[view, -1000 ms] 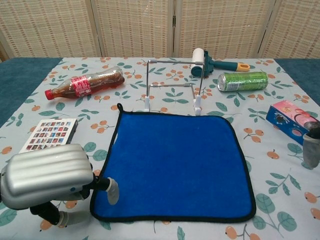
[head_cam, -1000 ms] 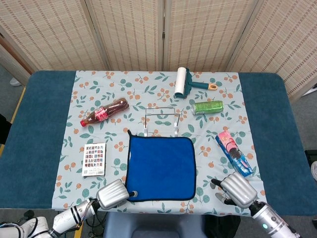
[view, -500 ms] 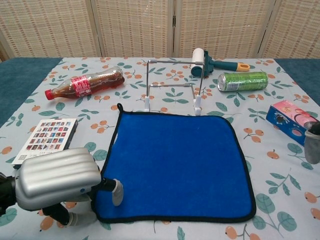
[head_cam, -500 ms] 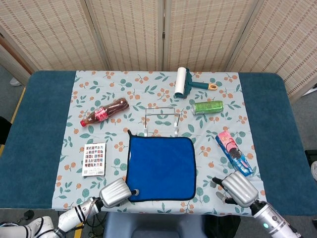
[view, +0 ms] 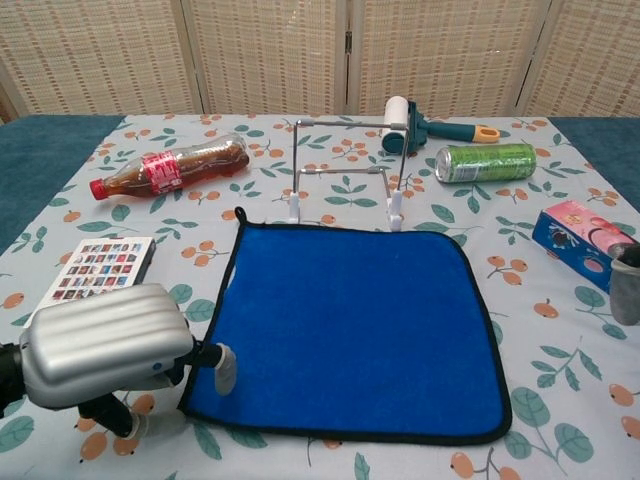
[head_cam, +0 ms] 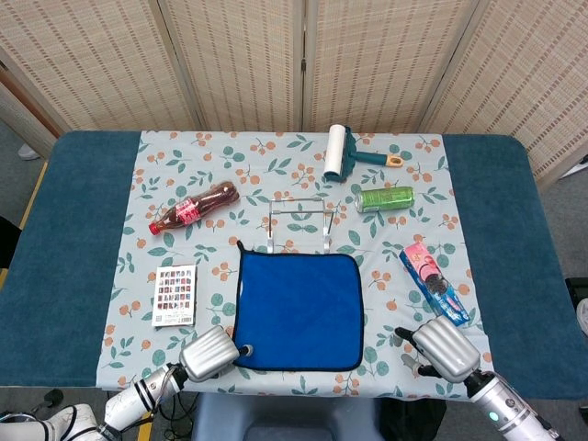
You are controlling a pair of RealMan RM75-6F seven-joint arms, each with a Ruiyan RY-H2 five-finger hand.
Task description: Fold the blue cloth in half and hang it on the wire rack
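Cloth: the blue cloth (view: 350,330) lay flat and unfolded on the near middle of the flowered tablecloth (head_cam: 119,303), its far edge just in front of the rack's feet; it looked spread that way so that a near corner could be lifted and carried over.
Rack: the wire rack (view: 345,170) stood upright just beyond the cloth, bare, nothing hung on it yet.
Left hand: the left hand (view: 110,350) sat at the cloth's near left corner, a fingertip (view: 226,370) on or just over the hem; it held nothing that I could see, though most of the fingers were hidden under the shell, so I could not tell how wide it stood.
Right hand: the right hand (head_cam: 443,349) rested near the table's front edge, well to the right of the cloth, holding nothing; its fingers were too hidden to judge.
Task stage: by my judgement the fold had not begun.
Containers: the brown drink bottle (head_cam: 195,209) and the green can (head_cam: 386,197) lay on their sides, both closed as far as I could see; the pink-and-blue snack box (head_cam: 434,285) lay flat, contents unseen.
Other: a lint roller (head_cam: 347,154) and a small card pack (head_cam: 175,295).
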